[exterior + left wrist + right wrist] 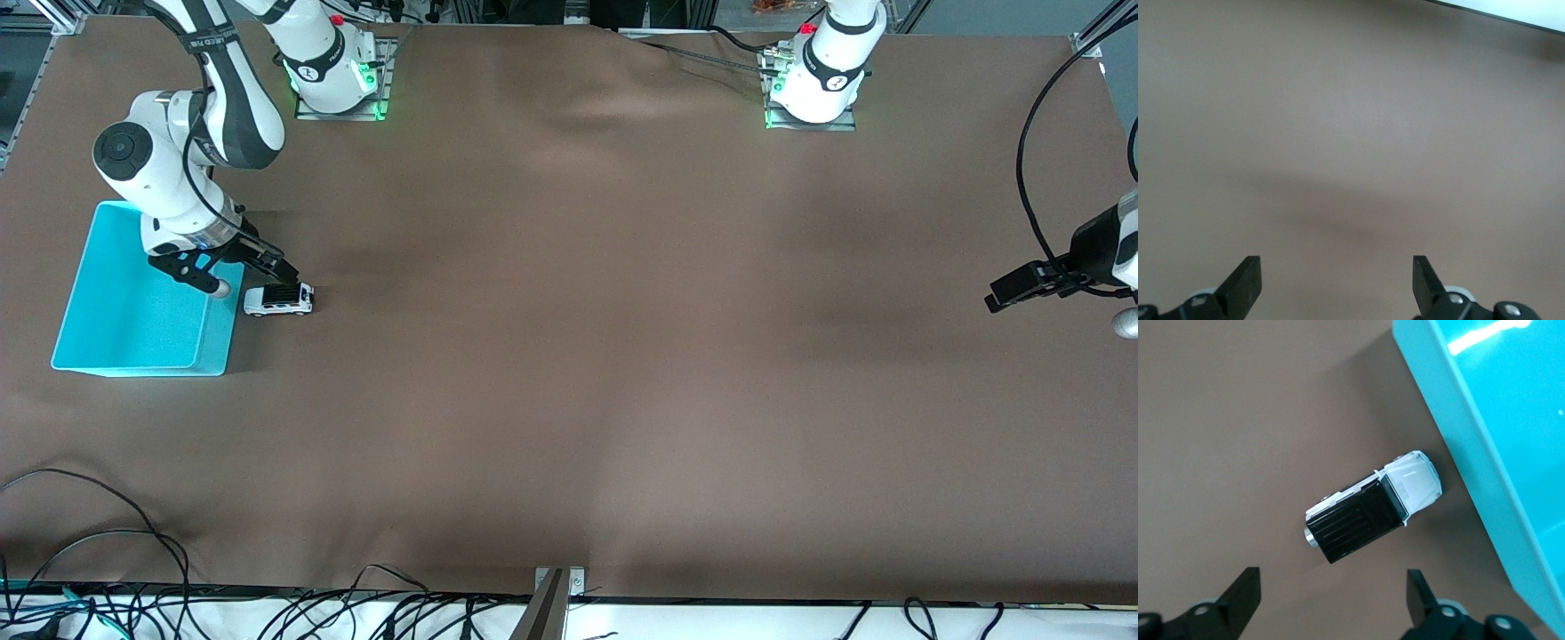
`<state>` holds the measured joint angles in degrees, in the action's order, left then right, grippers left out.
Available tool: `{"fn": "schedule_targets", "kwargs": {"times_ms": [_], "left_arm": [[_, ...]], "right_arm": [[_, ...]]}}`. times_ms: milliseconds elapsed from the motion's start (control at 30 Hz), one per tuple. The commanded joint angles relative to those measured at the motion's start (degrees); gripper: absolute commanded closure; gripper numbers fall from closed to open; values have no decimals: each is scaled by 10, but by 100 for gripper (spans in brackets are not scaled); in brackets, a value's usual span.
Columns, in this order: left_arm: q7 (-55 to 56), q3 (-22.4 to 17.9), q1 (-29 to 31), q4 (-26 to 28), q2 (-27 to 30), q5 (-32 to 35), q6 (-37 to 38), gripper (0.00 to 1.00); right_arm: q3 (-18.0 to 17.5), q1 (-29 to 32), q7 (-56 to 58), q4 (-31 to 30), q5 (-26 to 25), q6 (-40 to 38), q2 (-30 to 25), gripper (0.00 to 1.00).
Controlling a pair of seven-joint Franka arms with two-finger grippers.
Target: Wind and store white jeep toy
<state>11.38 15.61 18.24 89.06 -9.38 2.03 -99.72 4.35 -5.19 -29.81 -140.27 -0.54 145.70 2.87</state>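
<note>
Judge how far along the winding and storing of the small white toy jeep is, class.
Done: nothing visible; the small boxy white toy jeep with a black roof stands on the brown table beside the turquoise plastic bin, not in it. In hand: the open right gripper hovers over the jeep without touching. The open left gripper waits at its end. Left: grasping, winding, storing.
</note>
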Motion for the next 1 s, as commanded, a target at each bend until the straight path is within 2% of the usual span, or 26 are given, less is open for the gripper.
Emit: {"fn": "schedule_targets", "kwargs": {"times_ms": [0, 467, 767, 967], "left_arm": [[-10, -1, 2, -10, -3, -15, 11, 0], [-10, -1, 2, -10, -5, -15, 12, 0], [-10, -1, 2, -10, -6, -16, 11, 0], [-10, -1, 2, -10, -6, -16, 12, 0]], "right_arm": [[-2, 3, -81, -7, -2, 22, 12, 0], [-1, 11, -171, -7, -3, 36, 42, 0], [-2, 20, -259, -3, -3, 94, 83, 0], [-2, 20, -301, 1, -3, 101, 99, 0]]}}
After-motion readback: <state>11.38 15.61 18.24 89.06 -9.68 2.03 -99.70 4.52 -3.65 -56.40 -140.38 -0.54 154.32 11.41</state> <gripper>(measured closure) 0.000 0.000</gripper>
